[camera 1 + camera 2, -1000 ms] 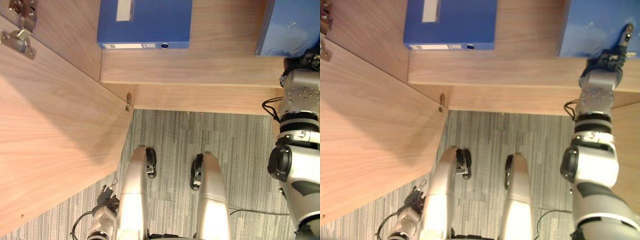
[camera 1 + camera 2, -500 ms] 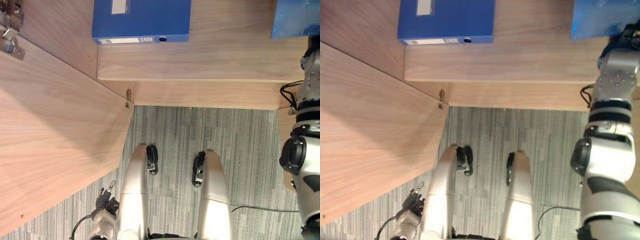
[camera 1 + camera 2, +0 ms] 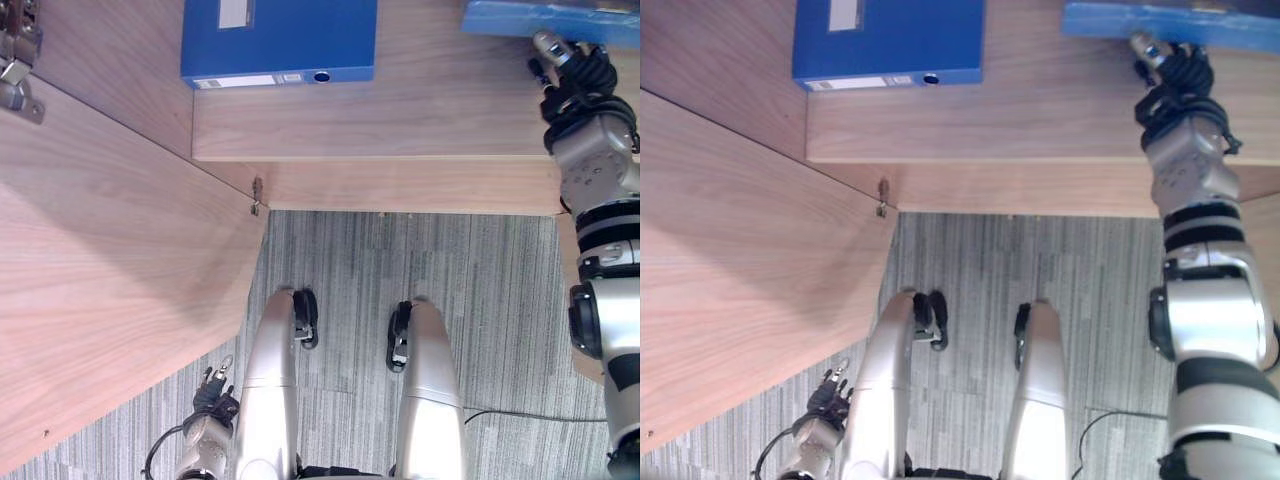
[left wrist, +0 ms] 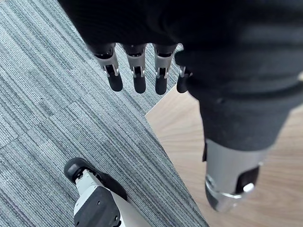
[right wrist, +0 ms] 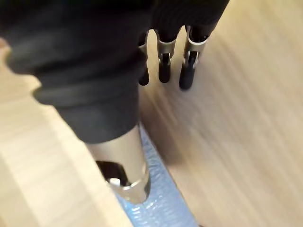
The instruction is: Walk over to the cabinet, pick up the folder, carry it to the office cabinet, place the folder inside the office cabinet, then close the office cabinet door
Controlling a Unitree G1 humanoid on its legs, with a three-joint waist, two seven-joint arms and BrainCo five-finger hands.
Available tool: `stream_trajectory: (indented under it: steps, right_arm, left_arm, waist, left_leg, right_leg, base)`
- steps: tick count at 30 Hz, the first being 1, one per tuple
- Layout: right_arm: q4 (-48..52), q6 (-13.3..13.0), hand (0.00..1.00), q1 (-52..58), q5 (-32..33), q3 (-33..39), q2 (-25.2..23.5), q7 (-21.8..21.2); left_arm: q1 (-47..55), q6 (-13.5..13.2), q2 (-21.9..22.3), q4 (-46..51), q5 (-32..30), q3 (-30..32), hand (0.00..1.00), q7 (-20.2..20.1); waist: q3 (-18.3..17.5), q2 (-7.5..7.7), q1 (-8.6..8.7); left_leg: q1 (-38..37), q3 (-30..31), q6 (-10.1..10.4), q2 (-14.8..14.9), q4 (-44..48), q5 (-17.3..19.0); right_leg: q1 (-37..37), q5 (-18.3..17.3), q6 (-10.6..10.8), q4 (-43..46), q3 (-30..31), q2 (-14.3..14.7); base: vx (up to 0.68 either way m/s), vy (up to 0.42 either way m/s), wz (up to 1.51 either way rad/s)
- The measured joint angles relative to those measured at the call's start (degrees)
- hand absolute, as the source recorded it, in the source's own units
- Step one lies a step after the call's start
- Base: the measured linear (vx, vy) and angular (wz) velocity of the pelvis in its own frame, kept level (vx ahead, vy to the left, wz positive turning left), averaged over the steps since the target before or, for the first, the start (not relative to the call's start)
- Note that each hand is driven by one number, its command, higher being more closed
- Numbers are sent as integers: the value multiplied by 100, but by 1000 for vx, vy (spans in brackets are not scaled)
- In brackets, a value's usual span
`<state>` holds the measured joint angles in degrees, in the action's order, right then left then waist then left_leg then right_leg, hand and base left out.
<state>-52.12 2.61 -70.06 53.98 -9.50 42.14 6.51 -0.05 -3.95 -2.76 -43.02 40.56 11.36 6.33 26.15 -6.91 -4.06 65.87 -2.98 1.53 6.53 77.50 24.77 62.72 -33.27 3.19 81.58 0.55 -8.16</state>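
- Lying on the cabinet shelf [image 3: 420, 110], the blue folder [image 3: 545, 15] sits just past the fingertips of the right robot hand [image 3: 578, 80], beside its thumb.
- That hand: fingers straight, gripping nothing.
- Blue box file [image 3: 285, 35] well to its left.
- left robot hand [image 4: 137, 78] hangs low, fingers relaxed, empty.

The right arm [image 3: 1210, 320] is stretched forward, its banded wrist in line with the forearm and the right hand [image 3: 1177, 80] at the far end under its dark ribbed cover. Its fingers [image 5: 164, 71] are straight and side by side, dark tips nearly level, and the thumb [image 5: 124, 175] juts out well apart from them, with nothing clasped between. The left arm [image 3: 203, 452] hangs low at the side. The left hand [image 3: 213, 393] points downward, its fingers [image 4: 138, 78] straight and slightly spread.
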Motion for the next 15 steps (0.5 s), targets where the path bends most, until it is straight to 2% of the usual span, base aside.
stream_trajectory:
  steps: [3,8,9,11,15]
  right_arm:
    - [-42,16,0,-25,-784,-307,77,-201]
    - [-157,43,0,-180,-2499,-846,202,-620]
    - [-162,44,0,-180,-2609,-876,204,-670]
    - [-205,68,0,-170,-3321,-1098,208,-968]
    - [-194,77,0,-54,-4498,-1258,168,-1249]
  left_arm:
    - [0,12,-76,-49,-6,-113,0,-96]
    - [-2,45,-109,-156,-137,-123,0,-288]
    - [-3,53,-121,-156,-167,-137,0,-307]
    - [-3,127,-205,-254,-234,-215,0,-420]
    - [-18,142,-246,-260,-403,-216,0,-569]
  waist:
    - [-2,-4,8]
    - [-12,-19,9]
    - [-12,-19,9]
    - [-20,-29,12]
    - [-62,-58,3]
  left_leg:
    - [-10,-10,3,0,-9,-2]
    - [-135,-90,12,0,-100,-21]
    - [-170,-96,16,0,-125,-26]
    - [-364,-105,35,0,-248,-38]
    - [-626,-116,62,3,-507,-77]
  right_leg:
    - [0,0,0,0,7,-1]
    - [-58,1,-1,-31,78,-2]
    - [-85,3,-1,-53,80,-2]
    - [-264,7,-5,-166,66,-1]
    - [-542,49,-19,-439,2,6]
  base:
    - [0,0,0]
    - [0,0,0]
    - [0,0,0]
    - [0,0,0]
    - [8,5,0]
